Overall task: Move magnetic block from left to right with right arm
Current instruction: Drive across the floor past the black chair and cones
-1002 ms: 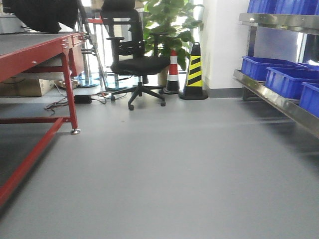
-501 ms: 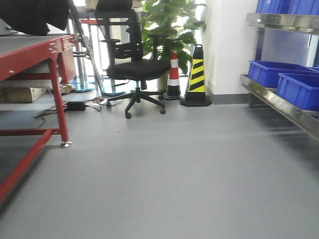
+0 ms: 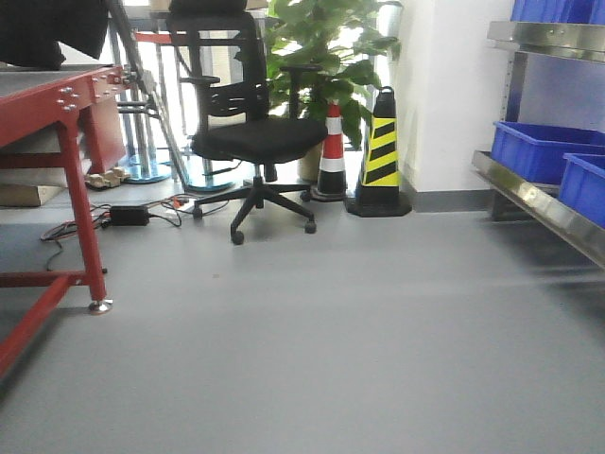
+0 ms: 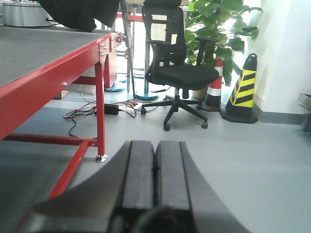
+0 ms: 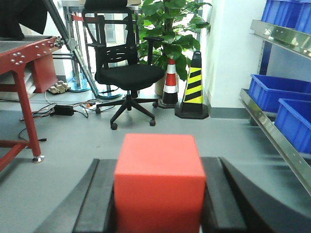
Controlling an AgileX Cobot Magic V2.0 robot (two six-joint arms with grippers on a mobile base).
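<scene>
The magnetic block (image 5: 158, 179), a plain red cube, fills the lower middle of the right wrist view. My right gripper (image 5: 158, 194) is shut on it, one black finger pressed against each side face. In the left wrist view my left gripper (image 4: 155, 170) is shut, its two black pads touching with nothing between them. Neither gripper nor the block shows in the front view, which looks across the grey floor.
A red-framed table (image 3: 66, 104) stands at the left, its leg (image 3: 85, 218) reaching the floor. Ahead are a black office chair (image 3: 250, 132), a red-white cone (image 3: 331, 151), a yellow-black cone (image 3: 381, 151) and a plant (image 3: 321, 47). A steel shelf (image 3: 539, 203) with blue bins (image 3: 534, 151) runs along the right.
The front view has shifted: table, chair and cones have slid and the right shelf has moved toward the frame edge, so the base is turning or driving.
</scene>
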